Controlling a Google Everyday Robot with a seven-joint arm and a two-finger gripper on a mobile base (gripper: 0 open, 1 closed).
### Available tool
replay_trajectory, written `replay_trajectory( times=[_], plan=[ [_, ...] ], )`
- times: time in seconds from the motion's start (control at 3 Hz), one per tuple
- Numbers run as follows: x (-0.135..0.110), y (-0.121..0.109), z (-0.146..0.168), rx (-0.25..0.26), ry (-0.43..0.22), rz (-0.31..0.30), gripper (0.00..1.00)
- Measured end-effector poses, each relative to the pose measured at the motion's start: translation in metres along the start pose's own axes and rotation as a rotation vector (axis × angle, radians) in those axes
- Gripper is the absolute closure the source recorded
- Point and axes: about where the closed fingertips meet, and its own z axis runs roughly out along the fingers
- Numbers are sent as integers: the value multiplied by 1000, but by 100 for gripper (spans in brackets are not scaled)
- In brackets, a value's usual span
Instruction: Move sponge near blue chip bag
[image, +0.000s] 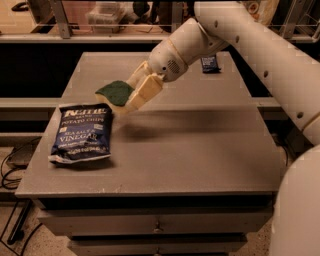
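The sponge (115, 91), dark green on top with a pale yellow base, is at my gripper (131, 98) above the table, just right of and above the top edge of the blue chip bag (82, 132). The gripper's cream fingers (145, 91) are opening at the sponge's right side. The chip bag, a large dark blue Kettle bag with white lettering, lies flat at the table's left side. My white arm reaches in from the upper right.
A small dark blue packet (210, 63) lies at the far right of the grey table (190, 150). Drawers sit under the table front. A shelf with metal rails runs behind the table. Cables lie on the floor at left.
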Motion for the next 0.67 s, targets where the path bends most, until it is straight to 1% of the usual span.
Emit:
replay_trajectory(
  times=[0.33, 0.67],
  plan=[
    [1, -1, 3, -2, 1, 0, 12],
    [0, -1, 5, -5, 0, -1, 0]
  ],
)
